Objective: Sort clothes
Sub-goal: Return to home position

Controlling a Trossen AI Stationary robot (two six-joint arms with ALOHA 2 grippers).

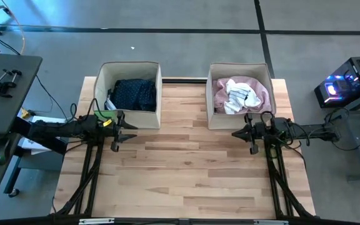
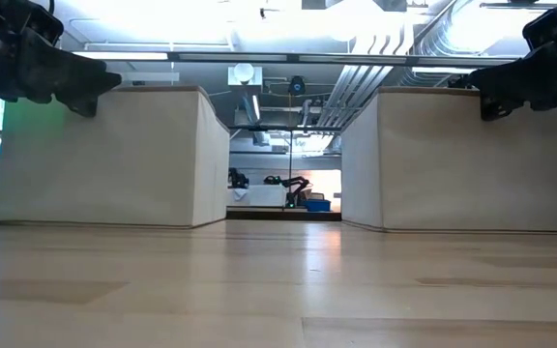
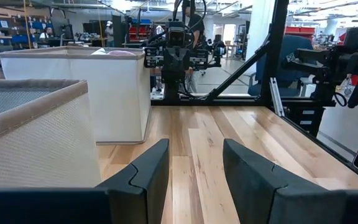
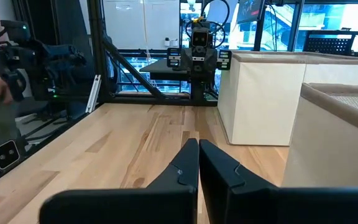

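Observation:
Two beige fabric boxes stand at the table's far side. The left box (image 1: 130, 94) holds the navy white-dotted dress (image 1: 134, 94) and a bit of white cloth (image 1: 110, 104). The right box (image 1: 239, 95) holds the pink shirt (image 1: 255, 89) with a white cloth (image 1: 239, 97) on top. My left gripper (image 1: 132, 129) hovers open and empty in front of the left box. My right gripper (image 1: 235, 133) hovers shut and empty in front of the right box. Both point toward the table's middle.
The bare wooden tabletop (image 1: 186, 169) stretches from the boxes to the near edge. A dark side table (image 1: 5, 81) with cables stands to the left, and lit equipment (image 1: 349, 84) stands to the right. A gap (image 1: 184, 100) lies between the two boxes.

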